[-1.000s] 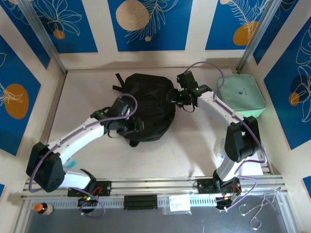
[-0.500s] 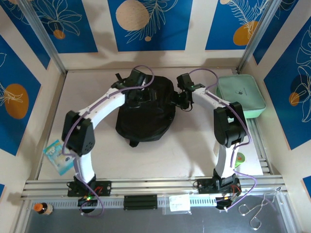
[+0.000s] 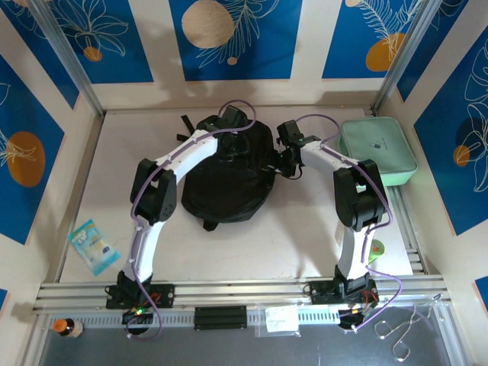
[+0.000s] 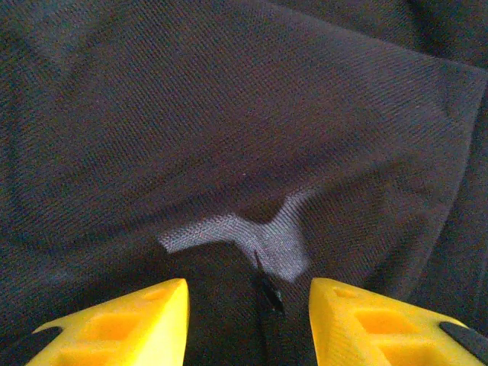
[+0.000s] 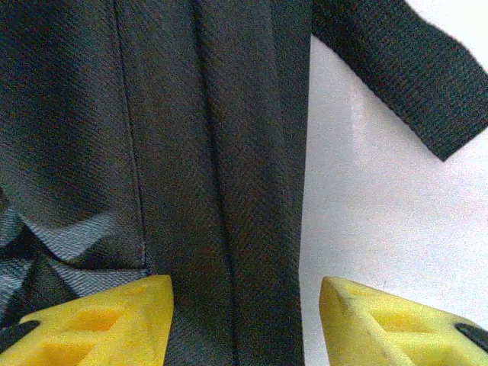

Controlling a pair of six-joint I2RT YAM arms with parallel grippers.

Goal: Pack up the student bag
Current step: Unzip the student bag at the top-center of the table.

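The student bag (image 3: 227, 183), a large black soft backpack, lies in the middle of the table. My left gripper (image 3: 238, 142) hovers over its far upper part. In the left wrist view its yellow fingers (image 4: 130, 324) stand apart just above the black fabric (image 4: 229, 114), with a small zipper pull (image 4: 267, 293) between them, untouched. My right gripper (image 3: 284, 161) is at the bag's right edge. There its fingers (image 5: 381, 324) are spread on either side of a folded fabric edge (image 5: 259, 191) without pinching it. A black strap (image 5: 396, 69) lies on the white table.
A mint-green zip pouch (image 3: 377, 149) lies at the back right, close to the right arm. A blue-and-white packet (image 3: 93, 245) lies at the front left. Low walls enclose the table (image 3: 137, 152); a small bottle (image 3: 67, 326) and wire tools (image 3: 402, 333) sit beyond the front rail.
My left arm swung from the bag's near-left side up over its far top, uncovering the packet, and its jaws narrowed. The right arm came down; its gripper stays at the bag's right edge.
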